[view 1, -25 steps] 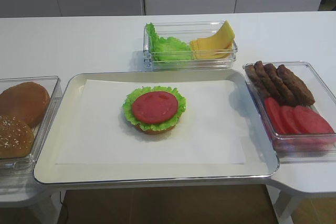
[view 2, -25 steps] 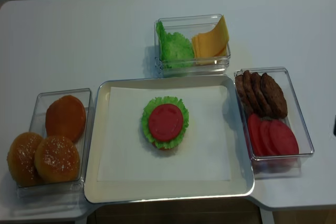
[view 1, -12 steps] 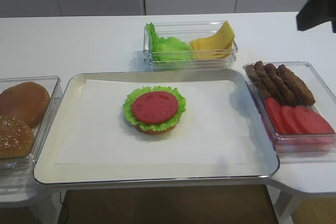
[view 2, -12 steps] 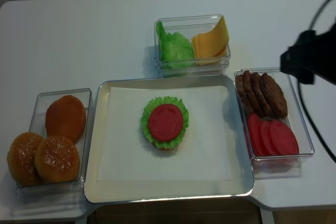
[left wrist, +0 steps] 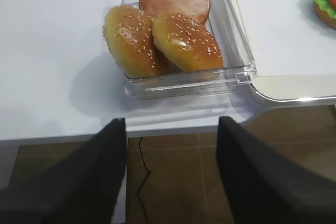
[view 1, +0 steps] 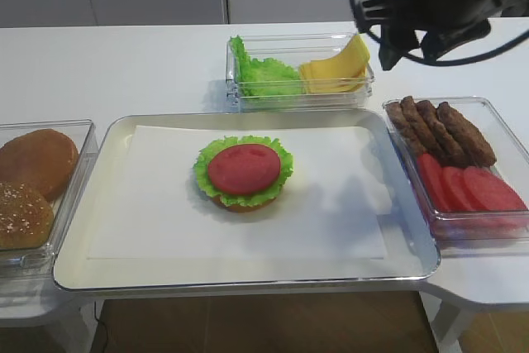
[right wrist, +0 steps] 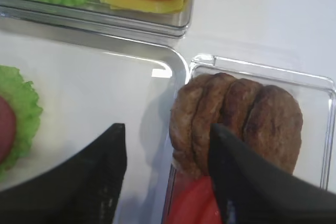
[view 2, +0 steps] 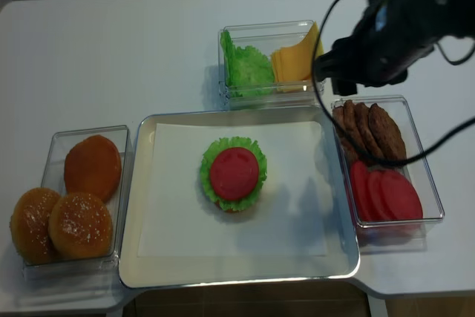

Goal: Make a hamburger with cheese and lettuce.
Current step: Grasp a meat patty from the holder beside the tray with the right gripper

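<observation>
Now that our right hand (right wrist: 165, 174) has swung in from the upper right of the frame, its fingers stand apart, holding nothing, above the brown patties (right wrist: 236, 121). Our burger (view 1: 243, 172) waits mid-tray, with tomato on top. We think a patty comes next. The cheese (view 1: 335, 69) sits in the box behind.

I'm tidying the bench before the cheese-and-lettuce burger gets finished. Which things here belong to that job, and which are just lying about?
Belongs to the job:
- the hamburger on the tray, so far topped with tomato
- the cheese
- loose lettuce beside the cheese
- right gripper, open above the patties

Lying about for now:
- buns
- tomato slices
</observation>
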